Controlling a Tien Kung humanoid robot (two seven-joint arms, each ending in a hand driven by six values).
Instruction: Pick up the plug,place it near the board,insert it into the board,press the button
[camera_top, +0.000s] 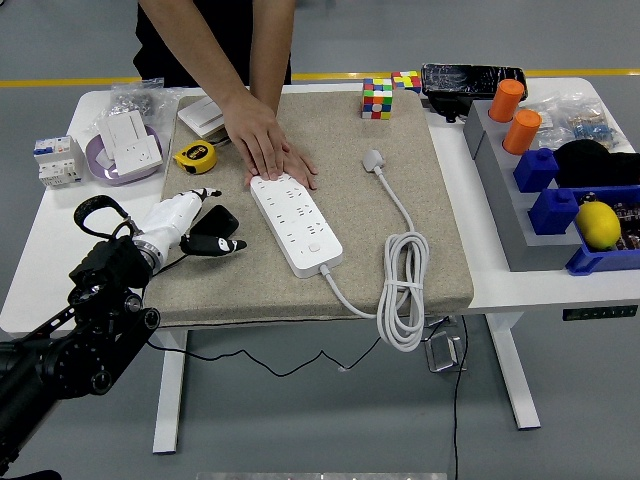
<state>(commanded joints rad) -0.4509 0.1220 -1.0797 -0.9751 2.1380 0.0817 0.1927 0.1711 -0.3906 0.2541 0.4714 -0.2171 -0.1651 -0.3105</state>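
A black plug (220, 222) with a thin black cord lies on the beige mat's (440, 200) left part. My left hand (200, 222), white with dark fingertips, comes in from the lower left, and its fingers are spread open on either side of the plug. The white power strip (297, 225) lies diagonally mid-mat, its button (314, 247) near its front end. The plug sits a short way left of the strip. A person's hand (262, 145) presses flat on the strip's far end. My right arm is out of sight.
The strip's own white cable (403, 290) coils at the mat's front right, its white plug (373, 160) lying further back. A yellow tape measure (195, 156), white sockets (128, 140) and a breaker (55, 158) sit far left. Puzzle cubes (377, 98) and blue bins (560, 200) stand right.
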